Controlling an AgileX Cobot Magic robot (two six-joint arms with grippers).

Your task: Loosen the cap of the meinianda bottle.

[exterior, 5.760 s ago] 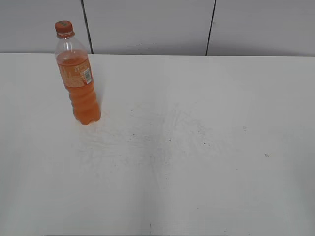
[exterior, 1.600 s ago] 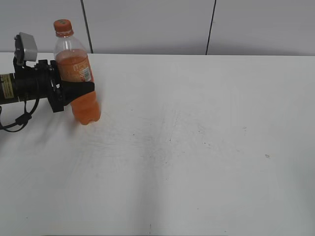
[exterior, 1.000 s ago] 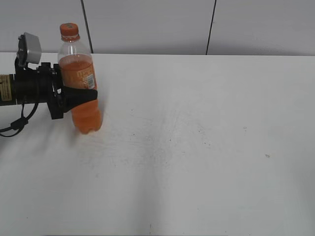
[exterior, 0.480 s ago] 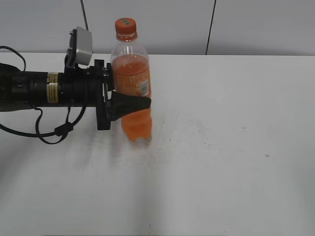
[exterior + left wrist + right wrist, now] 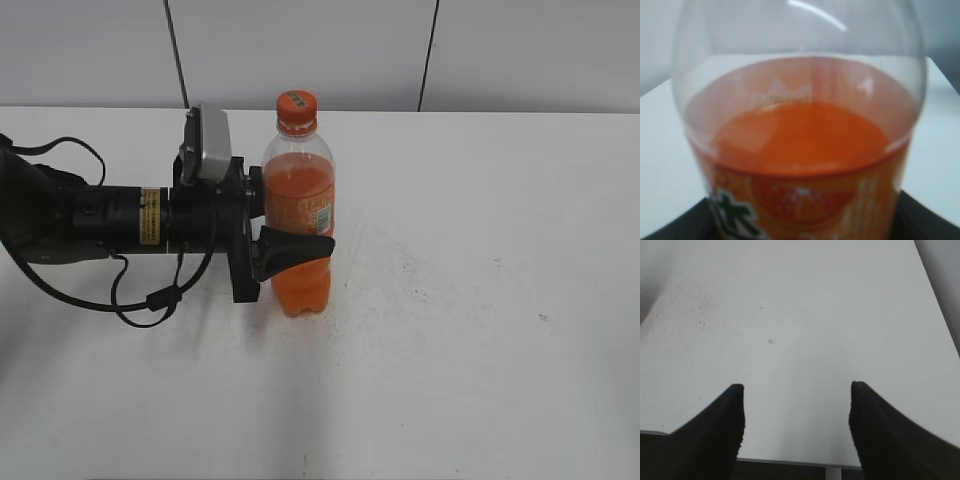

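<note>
Mid-table, upright meinianda bottle (image 5: pixel 300 215) — orange drink, cap (image 5: pixel 297 104) on

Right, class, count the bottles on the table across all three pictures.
1. The bottle stands upright left of the table's middle, held at its waist by the left pincer; the left wrist view shows the same bottle close up.

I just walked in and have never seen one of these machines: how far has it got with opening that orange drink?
Done: the left gripper is clamped around the meinianda bottle at its waist, holding it upright. In hand: steadying the bottle over the table. Left: the cap sits untouched on the neck; the right gripper is open over bare table, nowhere near it.
</note>
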